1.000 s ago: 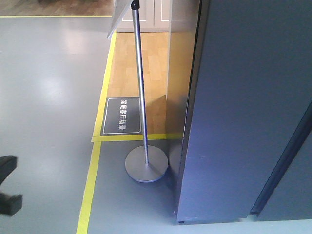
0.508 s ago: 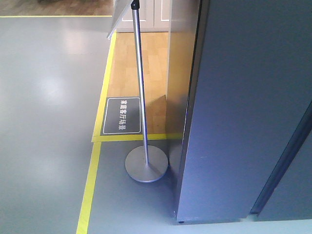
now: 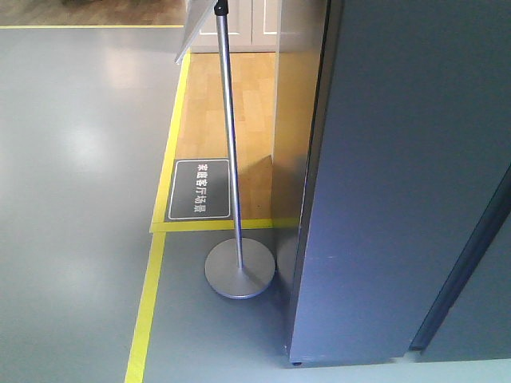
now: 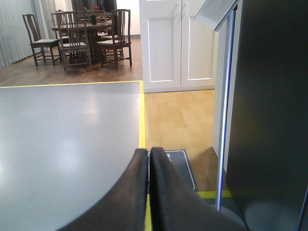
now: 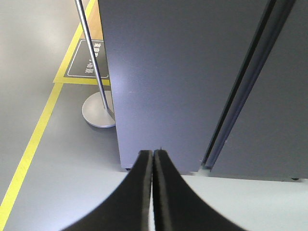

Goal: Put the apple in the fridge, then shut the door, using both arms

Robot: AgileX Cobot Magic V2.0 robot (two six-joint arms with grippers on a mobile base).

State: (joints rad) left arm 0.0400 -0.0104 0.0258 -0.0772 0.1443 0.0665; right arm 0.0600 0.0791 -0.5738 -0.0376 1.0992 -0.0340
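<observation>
Both the left gripper (image 4: 148,156) and right gripper (image 5: 153,155) are pressed together empty, since the fridge (image 5: 192,72) door (image 3: 399,183) is seen shut.

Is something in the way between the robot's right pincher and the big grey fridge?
Nothing visible. The right gripper, shut and empty, points at the fridge with only bare floor between. The sign stand sits off to the side. No apple shows.

The grey floor (image 3: 72,199) before me carried yellow tape lines (image 3: 145,307). On it stood a sign stand's round metal base (image 3: 239,274), a dark floor label (image 3: 200,190) and the fridge (image 3: 399,199).
</observation>
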